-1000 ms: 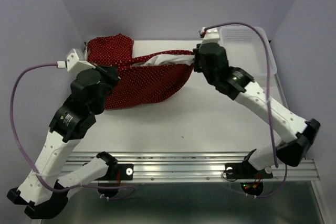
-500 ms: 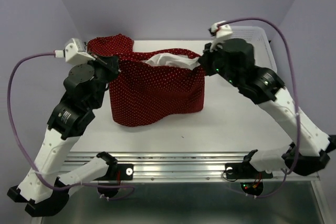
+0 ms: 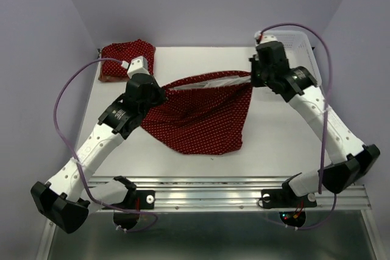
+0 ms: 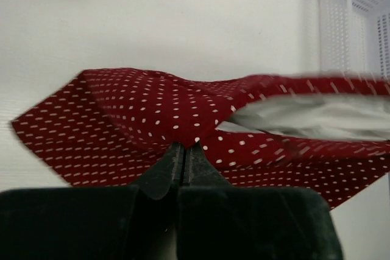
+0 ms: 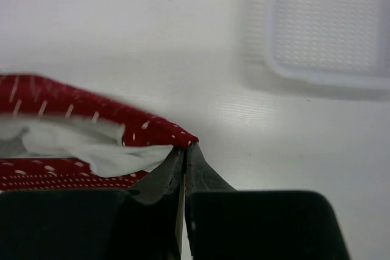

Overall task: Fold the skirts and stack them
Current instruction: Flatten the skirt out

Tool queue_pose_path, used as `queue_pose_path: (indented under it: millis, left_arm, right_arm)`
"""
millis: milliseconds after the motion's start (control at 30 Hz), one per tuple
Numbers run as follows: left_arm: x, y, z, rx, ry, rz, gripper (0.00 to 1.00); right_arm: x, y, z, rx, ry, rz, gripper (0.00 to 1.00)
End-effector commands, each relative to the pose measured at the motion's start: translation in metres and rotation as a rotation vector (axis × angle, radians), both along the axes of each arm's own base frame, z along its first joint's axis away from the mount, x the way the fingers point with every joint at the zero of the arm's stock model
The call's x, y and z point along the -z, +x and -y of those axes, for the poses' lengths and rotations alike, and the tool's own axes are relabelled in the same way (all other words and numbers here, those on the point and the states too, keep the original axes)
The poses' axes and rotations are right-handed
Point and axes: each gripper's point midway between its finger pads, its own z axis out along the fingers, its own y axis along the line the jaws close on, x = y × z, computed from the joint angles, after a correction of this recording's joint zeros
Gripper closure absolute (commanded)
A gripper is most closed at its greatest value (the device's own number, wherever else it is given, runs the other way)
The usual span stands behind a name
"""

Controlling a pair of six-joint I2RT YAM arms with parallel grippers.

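Note:
A dark red dotted skirt (image 3: 204,117) with white lining hangs stretched between my two grippers above the middle of the table. My left gripper (image 3: 159,92) is shut on its left waist corner; the left wrist view shows the jaws pinching the cloth (image 4: 177,114). My right gripper (image 3: 253,77) is shut on its right waist corner; the right wrist view shows the red edge and lining (image 5: 91,144) held in the jaws. A second dark red dotted skirt (image 3: 127,59) lies folded at the back left. The checked skirt is out of view.
A white plastic mesh basket (image 3: 304,50) stands at the back right, also in the right wrist view (image 5: 329,28) and the left wrist view (image 4: 359,22). Purple walls close in the back and sides. A metal rail (image 3: 207,196) runs along the near edge.
Both grippers have moved to the right with the skirt and lowered it. The skirt has come off the folded one.

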Motion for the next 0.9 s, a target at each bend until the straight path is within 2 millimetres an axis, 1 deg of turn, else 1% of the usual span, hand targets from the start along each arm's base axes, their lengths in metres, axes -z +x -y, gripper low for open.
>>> queue_pose_path:
  millis: [0,33,67,100,133,167,200,233,267,300,333,367,400,433,467,500,533,567,600,633,667,700,733,767,833,867]
  left_arm:
    - [-0.044,-0.005,-0.036,-0.122,-0.043,0.145,1.00]
    - [-0.045,-0.002,-0.039,-0.130,-0.048,0.150,1.00]
    - [-0.046,0.000,-0.040,-0.129,-0.041,0.147,1.00]
    - [-0.047,0.003,-0.042,-0.134,-0.029,0.148,1.00]
    - [-0.045,0.008,-0.052,-0.180,-0.004,0.130,1.00]
    - [-0.044,0.010,-0.058,-0.205,0.007,0.122,1.00]
    - [-0.043,0.013,-0.063,-0.214,0.020,0.119,1.00]
    - [-0.043,0.017,-0.063,-0.212,0.020,0.119,1.00]
    - [-0.045,0.023,-0.071,-0.219,0.025,0.125,1.00]
    - [-0.048,0.028,-0.072,-0.207,0.017,0.135,1.00]
    - [-0.050,0.037,-0.067,-0.182,-0.005,0.142,1.00]
    - [-0.061,0.044,-0.067,-0.179,-0.021,0.163,1.00]
    - [-0.063,0.059,-0.069,-0.182,-0.024,0.174,1.00]
    - [-0.070,0.067,-0.071,-0.188,-0.029,0.189,1.00]
    - [-0.098,0.076,-0.070,-0.180,-0.046,0.247,1.00]
    - [-0.112,0.085,-0.070,-0.172,-0.044,0.280,1.00]
    - [-0.111,0.102,-0.065,-0.152,-0.018,0.268,1.00]
    - [-0.160,0.107,-0.063,-0.146,-0.040,0.355,1.00]
    - [-0.176,0.112,-0.061,-0.136,-0.032,0.374,1.00]
    - [-0.177,0.125,-0.056,-0.109,-0.003,0.362,1.00]
    - [-0.220,0.122,-0.057,-0.107,-0.021,0.448,1.00]
    - [-0.232,0.124,-0.057,-0.108,-0.017,0.472,1.00]
    - [-0.240,0.126,-0.058,-0.103,-0.012,0.484,1.00]
    - [-0.256,0.128,-0.061,-0.112,-0.016,0.513,1.00]
    - [-0.258,0.128,-0.063,-0.112,-0.009,0.512,1.00]
    - [-0.260,0.124,-0.064,-0.111,-0.012,0.516,1.00]
  right_arm:
    - [-0.056,0.000,0.060,0.206,0.131,0.193,0.99]
    - [-0.050,-0.001,0.054,0.170,0.142,0.183,0.99]
    - [-0.048,-0.002,0.028,0.032,0.192,0.160,0.99]
    - [-0.044,-0.003,0.017,-0.027,0.203,0.139,0.99]
    - [-0.041,-0.001,0.015,-0.033,0.199,0.132,0.99]
    - [-0.036,0.003,0.021,0.009,0.180,0.129,0.99]
    - [-0.027,0.010,0.026,0.047,0.147,0.117,0.99]
    - [-0.022,0.016,0.034,0.090,0.112,0.120,0.99]
    - [-0.022,0.023,0.046,0.144,0.069,0.128,0.99]
    - [-0.012,0.032,0.044,0.153,0.038,0.104,0.99]
    - [-0.012,0.038,0.045,0.164,0.023,0.107,0.99]
    - [-0.027,0.048,0.048,0.176,0.017,0.141,0.99]
    - [-0.018,0.063,0.049,0.187,-0.005,0.123,0.99]
    - [-0.022,0.073,0.049,0.192,-0.010,0.133,0.99]
    - [-0.049,0.087,0.056,0.208,-0.009,0.194,0.99]
    - [-0.059,0.099,0.059,0.219,-0.015,0.217,0.99]
    - [-0.052,0.118,0.060,0.245,-0.041,0.211,0.99]
    - [-0.096,0.128,0.074,0.303,-0.035,0.312,0.99]
    - [-0.111,0.134,0.075,0.315,-0.035,0.346,0.99]
    - [-0.115,0.146,0.082,0.342,-0.045,0.362,0.99]
    - [-0.132,0.147,0.086,0.358,-0.052,0.405,0.99]
    - [-0.149,0.147,0.093,0.373,-0.045,0.443,0.99]
    - [-0.177,0.142,0.096,0.383,-0.014,0.507,0.99]
    - [-0.195,0.135,0.100,0.389,-0.005,0.553,0.99]
    - [-0.213,0.124,0.102,0.388,0.026,0.601,0.99]
    - [-0.225,0.111,0.105,0.355,0.013,0.641,0.99]
